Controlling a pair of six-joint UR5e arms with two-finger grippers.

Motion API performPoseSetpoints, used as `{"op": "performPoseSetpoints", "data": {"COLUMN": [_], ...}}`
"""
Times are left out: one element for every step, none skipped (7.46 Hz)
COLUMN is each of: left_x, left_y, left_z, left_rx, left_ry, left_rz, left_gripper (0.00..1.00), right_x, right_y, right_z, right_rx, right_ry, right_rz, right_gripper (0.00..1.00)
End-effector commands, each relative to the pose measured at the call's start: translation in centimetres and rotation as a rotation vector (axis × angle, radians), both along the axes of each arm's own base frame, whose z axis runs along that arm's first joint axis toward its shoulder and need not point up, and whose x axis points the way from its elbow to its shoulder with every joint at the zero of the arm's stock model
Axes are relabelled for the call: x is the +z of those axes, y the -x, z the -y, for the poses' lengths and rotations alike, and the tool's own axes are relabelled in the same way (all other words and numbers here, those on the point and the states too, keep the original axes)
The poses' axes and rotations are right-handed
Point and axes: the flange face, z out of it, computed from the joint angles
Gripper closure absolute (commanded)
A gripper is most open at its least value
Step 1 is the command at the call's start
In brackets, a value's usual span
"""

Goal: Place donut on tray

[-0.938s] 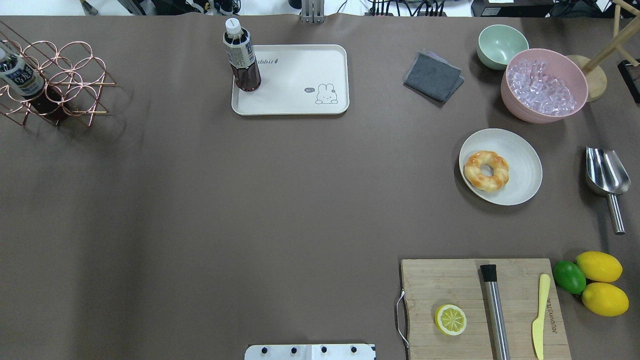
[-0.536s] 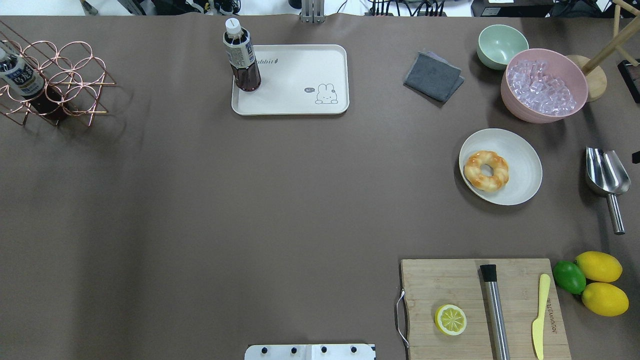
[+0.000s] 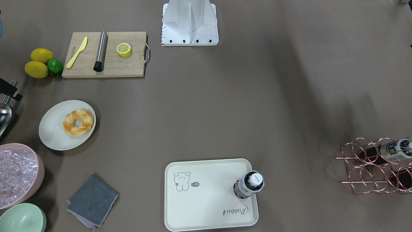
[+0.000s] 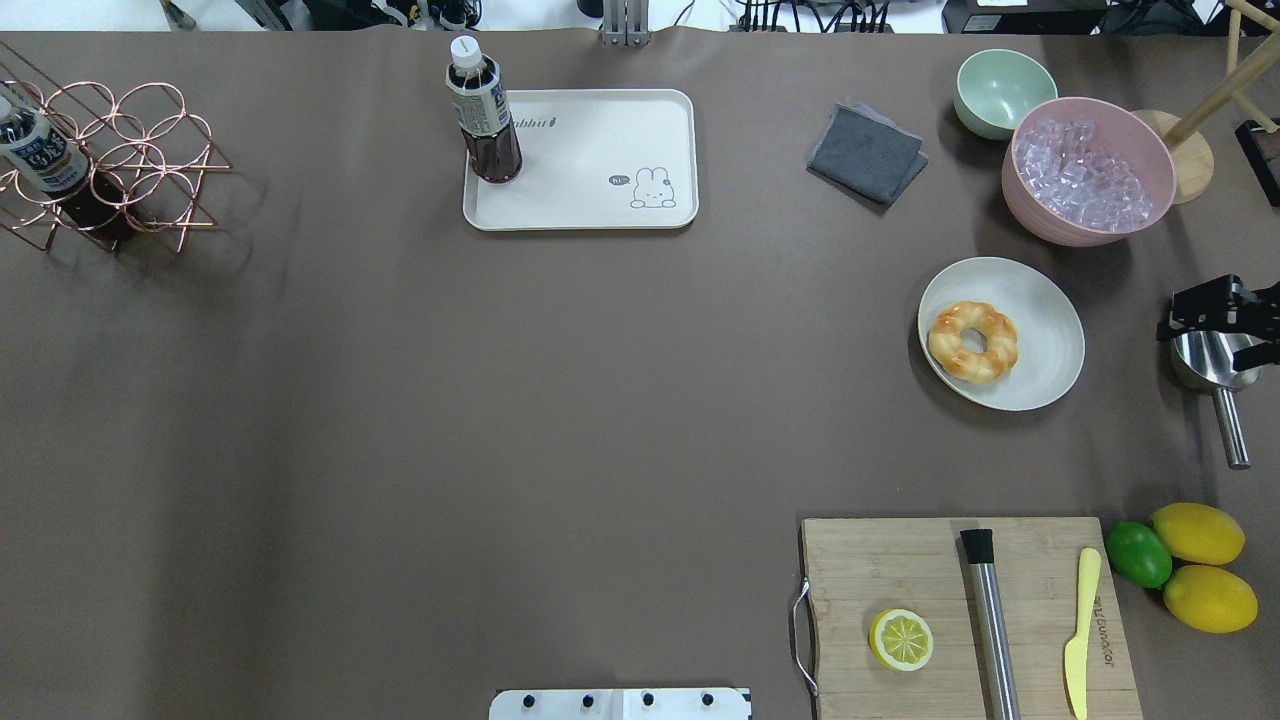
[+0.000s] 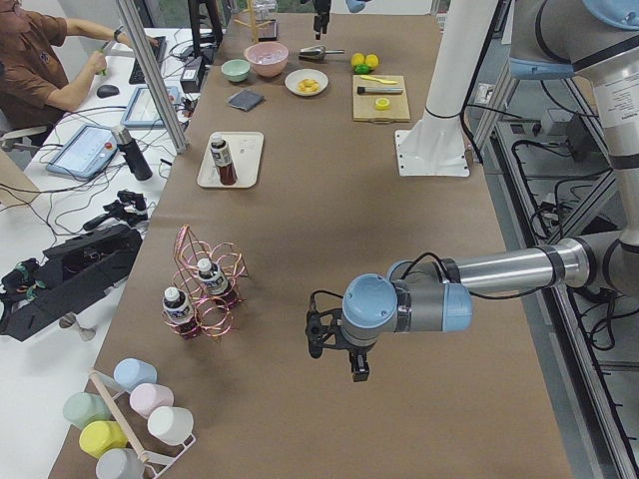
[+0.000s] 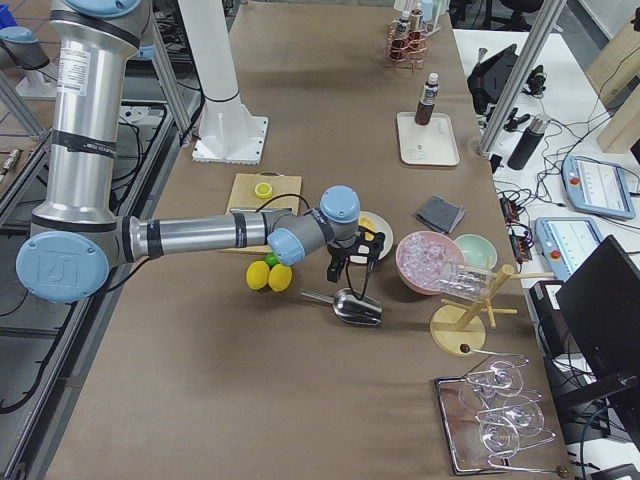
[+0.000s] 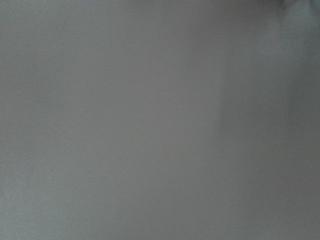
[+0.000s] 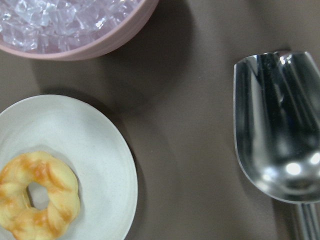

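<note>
The right claw (image 4: pixel 1205 312) hangs above the steel scoop (image 4: pixel 1212 358) near the surface's right edge; whether it is open I cannot tell. It ought to move inward and straddle the donut (image 4: pixel 972 341), which lies on the round plate (image 4: pixel 1050 330), well apart from the far-edge tray (image 4: pixel 600 205).

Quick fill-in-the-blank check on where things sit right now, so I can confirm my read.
The donut lies on the round ____.
On the tray stands one ____.
The right gripper hovers above the metal ____.
Missing words: plate; bottle; scoop.
</note>
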Motion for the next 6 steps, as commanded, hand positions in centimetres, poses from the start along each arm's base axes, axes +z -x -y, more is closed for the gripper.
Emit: {"op": "performPoseSetpoints", "data": {"left_x": [0.1,0.0,0.0,0.0,0.1,0.1], "left_y": [-0.1,-0.1,0.0,0.0,0.0,0.0], "left_z": [0.0,0.1,0.1,0.1,0.1,0.1], "left_rx": [0.002,0.002,0.002,0.002,0.001,0.002], "left_ry": [0.003,0.001,0.001,0.001,0.002,0.001], "left_rz": [0.000,0.000,0.001,0.001,0.001,0.001], "left_gripper": [0.02,0.02,0.02,0.02,0.02,0.02], "right_x": [-1.7,-1.9,-1.8,-1.4,-0.4,0.7], "right_y": [6.8,7.6,9.0,9.7,10.2,11.2], "right_z": [1.1,1.4,2.1,2.1,2.1,2.0], "right_rx": [0.035,0.030,0.020,0.014,0.009,0.003], "right_ry": [0.023,0.022,0.021,0.028,0.025,0.008], "right_rz": [-0.025,-0.023,-0.029,-0.034,-0.039,-0.048], "right_gripper": [0.17,0.21,0.22,0.22,0.23,0.24]}}
